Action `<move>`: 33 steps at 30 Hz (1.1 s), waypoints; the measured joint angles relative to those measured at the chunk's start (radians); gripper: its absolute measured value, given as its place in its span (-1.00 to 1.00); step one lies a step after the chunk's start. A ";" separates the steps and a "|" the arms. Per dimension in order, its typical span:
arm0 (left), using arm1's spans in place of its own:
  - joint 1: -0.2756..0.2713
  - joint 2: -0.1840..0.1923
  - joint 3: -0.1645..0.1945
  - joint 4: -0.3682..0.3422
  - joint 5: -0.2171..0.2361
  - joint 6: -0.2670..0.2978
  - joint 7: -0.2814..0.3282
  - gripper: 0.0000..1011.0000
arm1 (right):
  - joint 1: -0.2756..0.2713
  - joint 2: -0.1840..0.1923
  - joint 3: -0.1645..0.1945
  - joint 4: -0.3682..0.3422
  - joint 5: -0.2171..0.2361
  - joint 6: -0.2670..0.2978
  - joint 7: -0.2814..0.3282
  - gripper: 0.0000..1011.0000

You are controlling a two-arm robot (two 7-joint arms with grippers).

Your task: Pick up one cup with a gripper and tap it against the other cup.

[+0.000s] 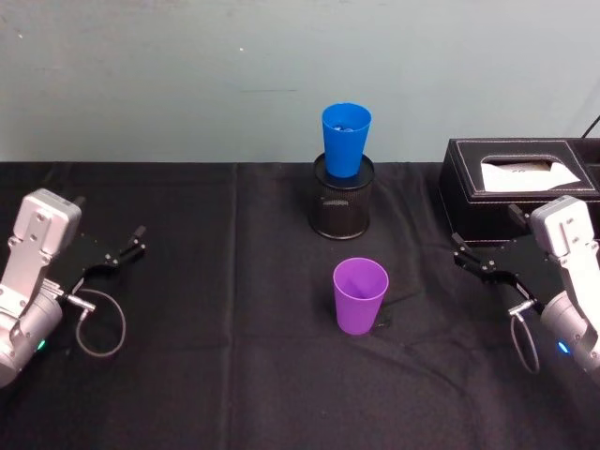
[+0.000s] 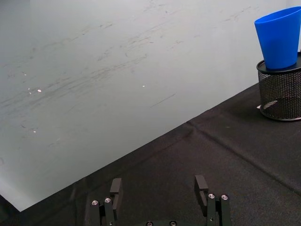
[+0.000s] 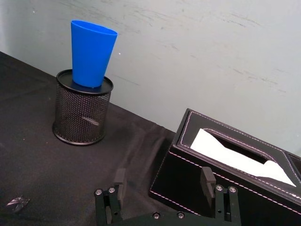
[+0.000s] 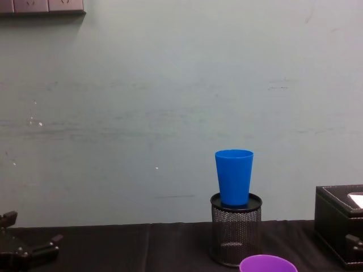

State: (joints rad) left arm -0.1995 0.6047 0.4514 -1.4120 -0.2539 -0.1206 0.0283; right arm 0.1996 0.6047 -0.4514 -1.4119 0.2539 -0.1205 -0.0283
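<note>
The purple plastic tapered tumbler [image 1: 361,296] is found standing on the black tablecloth [image 1: 216,375], just in front of the black wire-mesh pen holder [image 1: 341,208] and on the robot's side of it. It is set upright, mouth up. Its long axis is vertical, with the wide rim on top and the narrower base on the cloth.

It is judged to be light, thin-walled and smooth, so some give in the wall and a slippery surface are to be expected. A hold across the body, around mid-height or a little above, looks soundest, and only a modest squeeze should be needed. A pinch over the rim is also possible.

Behind it, the bright blue plastic tapered tumbler [image 1: 345,139] is seated upright on the flat, closed top of the mesh holder, well above the table. Perched like that, it is likely to be tipped by anything but a light tap.

The right gripper [image 1: 459,251] is held low beside the black leather tissue box [image 1: 516,202], with its fingers spread wide and nothing between them. It is the nearer of the two to the purple tumbler. The left gripper [image 1: 139,241] is parked out at the left side of the table, also spread wide and holding nothing, well apart from both tumblers.
</note>
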 joint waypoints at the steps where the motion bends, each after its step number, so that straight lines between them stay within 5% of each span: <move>1: 0.000 0.000 0.000 0.000 0.000 0.000 0.000 0.98 | 0.000 0.000 0.000 0.000 0.000 0.000 0.000 0.98; 24: 0.000 0.000 0.000 0.000 0.000 0.000 0.000 0.98 | 0.000 0.000 0.001 0.000 -0.001 -0.001 0.000 0.98; 33: 0.000 0.000 0.000 0.000 0.000 0.000 0.000 0.98 | -0.017 -0.001 0.040 -0.071 -0.026 -0.024 0.002 0.98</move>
State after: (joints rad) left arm -0.1995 0.6047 0.4514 -1.4120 -0.2539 -0.1205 0.0283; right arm 0.1826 0.6040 -0.4114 -1.4831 0.2274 -0.1448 -0.0267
